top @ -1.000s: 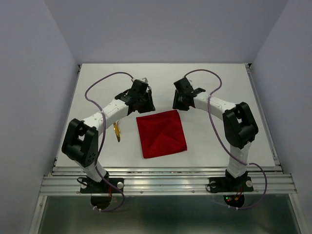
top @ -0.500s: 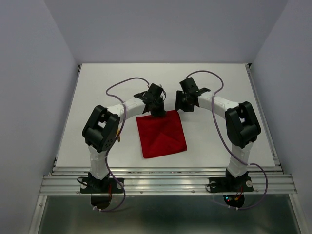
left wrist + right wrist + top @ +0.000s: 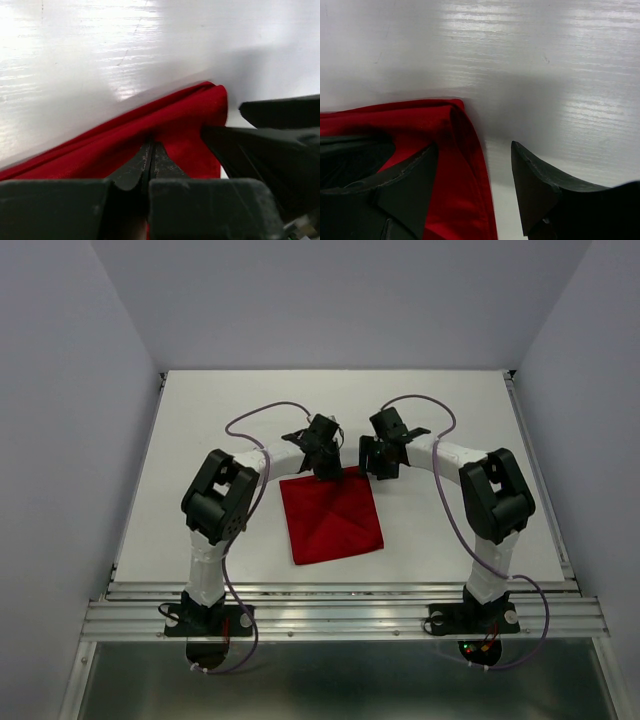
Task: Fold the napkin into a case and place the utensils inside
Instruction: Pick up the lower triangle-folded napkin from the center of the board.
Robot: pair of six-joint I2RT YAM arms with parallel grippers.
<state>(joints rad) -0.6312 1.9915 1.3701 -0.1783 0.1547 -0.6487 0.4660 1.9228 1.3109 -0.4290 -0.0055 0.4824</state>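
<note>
The red napkin point(image 3: 332, 518) lies flat as a folded square in the middle of the white table. My left gripper point(image 3: 326, 472) is at the middle of its far edge. In the left wrist view its jaws point(image 3: 150, 145) are shut, tips pinched into the red cloth point(image 3: 90, 155). My right gripper point(image 3: 378, 475) is at the far right corner. It point(image 3: 474, 146) stands open, one finger point(image 3: 405, 180) over the cloth point(image 3: 465, 190), the other point(image 3: 540, 185) over bare table. No case is formed. The utensils are hidden.
The white table point(image 3: 450, 420) has grey walls on the left, right and back. A metal rail point(image 3: 340, 615) runs along the near edge. Purple cables point(image 3: 262, 412) loop over both arms. The right gripper's fingers point(image 3: 260, 150) sit close beside the left one.
My left arm swung right to the napkin's far edge and its jaws shut there. The right gripper opened wider and came in over the far right corner. The gold knife is now covered.
</note>
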